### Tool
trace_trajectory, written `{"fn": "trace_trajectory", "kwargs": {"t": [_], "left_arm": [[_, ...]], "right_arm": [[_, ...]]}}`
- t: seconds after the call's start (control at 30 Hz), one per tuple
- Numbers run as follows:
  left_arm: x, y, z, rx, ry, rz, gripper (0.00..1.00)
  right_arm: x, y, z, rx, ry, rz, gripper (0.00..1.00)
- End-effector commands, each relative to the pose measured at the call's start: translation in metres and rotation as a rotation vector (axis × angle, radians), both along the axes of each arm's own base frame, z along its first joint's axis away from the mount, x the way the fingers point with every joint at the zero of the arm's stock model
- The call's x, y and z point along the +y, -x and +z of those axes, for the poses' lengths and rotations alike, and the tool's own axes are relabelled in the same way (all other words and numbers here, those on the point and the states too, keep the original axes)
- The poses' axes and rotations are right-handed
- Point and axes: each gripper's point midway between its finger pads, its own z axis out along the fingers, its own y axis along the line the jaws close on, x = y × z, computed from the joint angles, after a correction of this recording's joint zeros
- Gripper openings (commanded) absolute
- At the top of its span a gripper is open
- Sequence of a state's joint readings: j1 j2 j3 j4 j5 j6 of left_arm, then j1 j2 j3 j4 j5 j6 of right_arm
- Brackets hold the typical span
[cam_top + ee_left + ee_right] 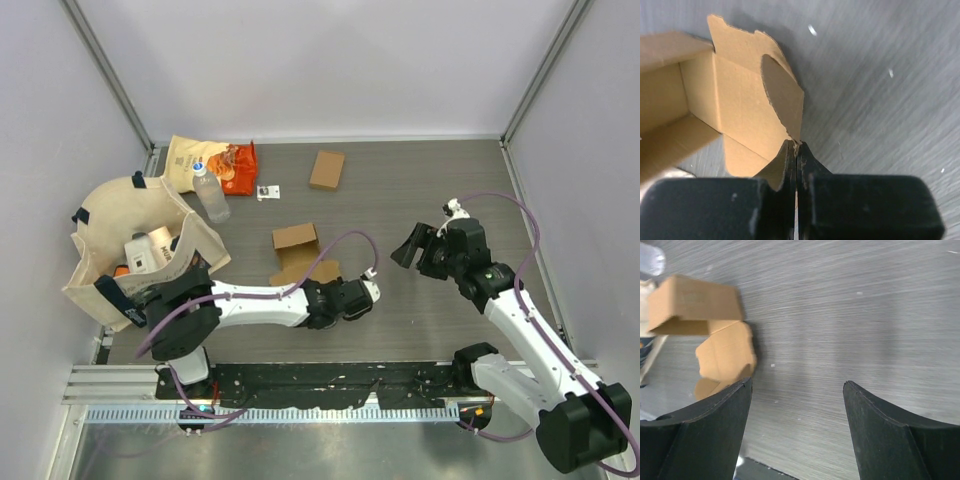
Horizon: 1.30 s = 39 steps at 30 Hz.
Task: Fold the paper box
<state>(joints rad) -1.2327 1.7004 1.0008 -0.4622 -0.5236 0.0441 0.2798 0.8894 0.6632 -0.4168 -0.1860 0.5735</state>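
On the counter, just ahead of the left arm: paper box lies half-assembled, its walls up and its loose flaps spread flat on the near side.
Left jaws: pressed shut on the very tip of one rounded flap, with only a sliver of card between them.
Risk, slip or tear: the hold is on a thin corner, so any pull may strip the card out of the jaws or rip it at the tip.
Risk, dragging: nothing pins the box body, so lifting the flap could slide or tip the whole box instead of bending it at the crease.
Risk, wrong fold: force applied at a corner may buckle the flap away from its scored line.
Heading: the open mouth appears to face the near side and slightly right, toward the left wrist camera.
Long axis: the body looks to run roughly left to right across the counter, with the flaps trailing from it toward the arm bases.
Right jaws: spread wide and holding nothing, poised above bare counter well to the right of the box.
Farther out: flat cardboard piece far side; water bottle, snack packets and cloth tote bag at left.
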Motion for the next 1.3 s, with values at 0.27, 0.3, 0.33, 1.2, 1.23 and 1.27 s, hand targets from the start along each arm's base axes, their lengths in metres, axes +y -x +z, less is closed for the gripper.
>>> {"fn": "trace_trajectory", "kwargs": {"t": [0.27, 0.3, 0.33, 1.2, 1.23, 1.27], "left_arm": [[-0.053, -0.099, 0.191, 0.191, 0.973, 0.884, 0.0], [-0.05, -0.104, 0.19, 0.225, 0.999, 0.949, 0.0], [-0.05, -0.108, 0.191, 0.277, 1.04, 1.008, 0.0], [-0.025, -0.143, 0.177, 0.445, 1.064, 1.584, 0.0], [-0.025, -0.14, 0.175, 0.468, 1.058, 1.586, 0.0], [-0.026, -0.142, 0.176, 0.473, 1.073, 1.584, 0.0]], "right_arm": [[0.036, 0.018, 0.046, -0.374, 0.003, 0.159, 0.81], [0.034, 0.01, 0.049, -0.416, 0.073, 0.13, 0.81], [0.041, 0.01, 0.053, -0.441, 0.099, 0.143, 0.81], [0.126, -0.064, 0.076, -0.623, 0.623, 0.17, 0.57], [0.127, -0.066, 0.073, -0.621, 0.626, 0.174, 0.51], [0.125, -0.07, 0.071, -0.616, 0.627, 0.166, 0.43]]}}
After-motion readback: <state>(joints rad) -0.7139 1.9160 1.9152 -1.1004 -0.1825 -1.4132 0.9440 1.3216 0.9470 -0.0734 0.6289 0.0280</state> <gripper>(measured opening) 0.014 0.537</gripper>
